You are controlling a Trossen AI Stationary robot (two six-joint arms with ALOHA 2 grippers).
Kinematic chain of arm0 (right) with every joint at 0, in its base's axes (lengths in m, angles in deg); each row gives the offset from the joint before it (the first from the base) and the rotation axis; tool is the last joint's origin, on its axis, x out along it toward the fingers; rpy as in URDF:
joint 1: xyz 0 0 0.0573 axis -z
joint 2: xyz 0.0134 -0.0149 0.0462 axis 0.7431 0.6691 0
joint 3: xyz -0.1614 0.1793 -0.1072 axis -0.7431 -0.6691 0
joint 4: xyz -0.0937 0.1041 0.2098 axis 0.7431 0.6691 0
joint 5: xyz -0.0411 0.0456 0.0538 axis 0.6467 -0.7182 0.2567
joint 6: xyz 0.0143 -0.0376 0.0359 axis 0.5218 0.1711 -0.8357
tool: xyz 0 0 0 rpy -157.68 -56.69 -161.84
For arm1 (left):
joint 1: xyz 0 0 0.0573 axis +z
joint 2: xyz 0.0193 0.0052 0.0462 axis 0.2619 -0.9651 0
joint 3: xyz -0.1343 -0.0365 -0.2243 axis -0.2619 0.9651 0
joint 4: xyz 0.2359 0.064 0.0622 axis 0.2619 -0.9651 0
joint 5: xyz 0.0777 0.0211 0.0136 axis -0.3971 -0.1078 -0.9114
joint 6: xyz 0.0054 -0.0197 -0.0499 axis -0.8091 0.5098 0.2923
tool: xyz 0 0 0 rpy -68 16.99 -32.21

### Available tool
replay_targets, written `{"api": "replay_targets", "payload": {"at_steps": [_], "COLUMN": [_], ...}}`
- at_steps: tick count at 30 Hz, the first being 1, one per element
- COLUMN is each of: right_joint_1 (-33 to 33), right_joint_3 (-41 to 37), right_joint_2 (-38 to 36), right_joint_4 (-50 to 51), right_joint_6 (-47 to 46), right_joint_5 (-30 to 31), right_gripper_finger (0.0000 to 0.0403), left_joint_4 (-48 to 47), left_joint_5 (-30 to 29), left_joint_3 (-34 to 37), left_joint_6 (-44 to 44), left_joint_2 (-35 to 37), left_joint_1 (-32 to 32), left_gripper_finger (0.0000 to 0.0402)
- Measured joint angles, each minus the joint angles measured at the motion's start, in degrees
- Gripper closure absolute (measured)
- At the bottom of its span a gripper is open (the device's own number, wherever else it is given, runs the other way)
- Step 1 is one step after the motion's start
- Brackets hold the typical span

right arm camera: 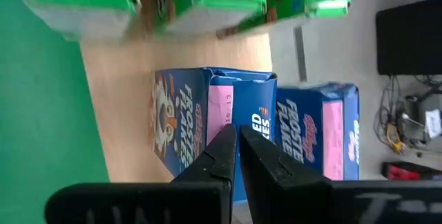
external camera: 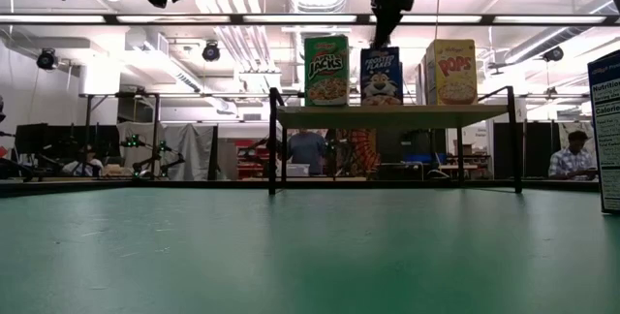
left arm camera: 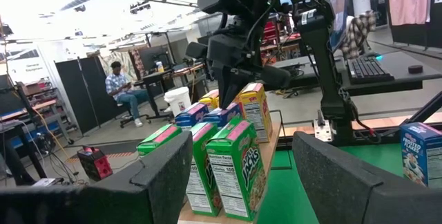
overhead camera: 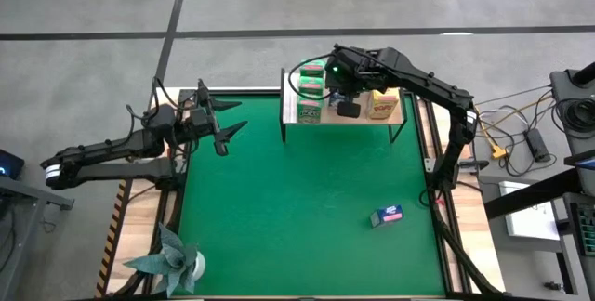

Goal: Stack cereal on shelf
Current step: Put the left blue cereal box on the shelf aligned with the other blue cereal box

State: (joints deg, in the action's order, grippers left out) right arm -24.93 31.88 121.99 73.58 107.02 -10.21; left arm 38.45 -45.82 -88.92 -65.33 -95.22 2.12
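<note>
Blue box [overhead camera: 386, 215] remains on the table; others fill the shelf [overhead camera: 353, 115]. Right end effector [right arm camera: 237, 156] closed empty; left end effector [left arm camera: 242, 175] gaping, empty.

Robotics lab: exposed ceiling ducts [external camera: 242, 43], seated person [left arm camera: 123, 89] at desks, monitors, cables.

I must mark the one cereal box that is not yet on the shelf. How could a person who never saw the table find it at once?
Start from the green mat covering the table, with the wooden shelf at its far edge. Go toward the near right part of the mat: a small blue cereal box lies there alone. Every other box stands on the shelf; only this one rests on the mat.
</note>
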Motion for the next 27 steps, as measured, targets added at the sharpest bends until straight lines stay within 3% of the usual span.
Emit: {"api": "replay_targets", "payload": {"at_steps": [5, 19, 27], "right_joint_1": [0.1, -1.3, -1.8], "right_joint_3": [0.0, 3.4, 3.5], "right_joint_2": [-0.1, -0.2, -0.3], "right_joint_4": [0.7, 0.7, 4.3], "right_joint_6": [-0.2, -5.0, -10.8], "right_joint_5": [2.5, 2.4, -5.1], "right_gripper_finger": [0.039, 0.039, 0.039], "left_joint_4": [0.0, 0.0, 0.0], "left_joint_5": [0.0, 0.0, 0.0], "left_joint_3": [0.0, 0.0, 0.0], "left_joint_6": [-0.4, -2.1, -2.7], "left_joint_2": [0.0, 0.0, -0.1], "left_joint_1": [0.0, 0.0, 0.0], "left_gripper_finger": [0.0168, 0.0168, 0.0168]}}
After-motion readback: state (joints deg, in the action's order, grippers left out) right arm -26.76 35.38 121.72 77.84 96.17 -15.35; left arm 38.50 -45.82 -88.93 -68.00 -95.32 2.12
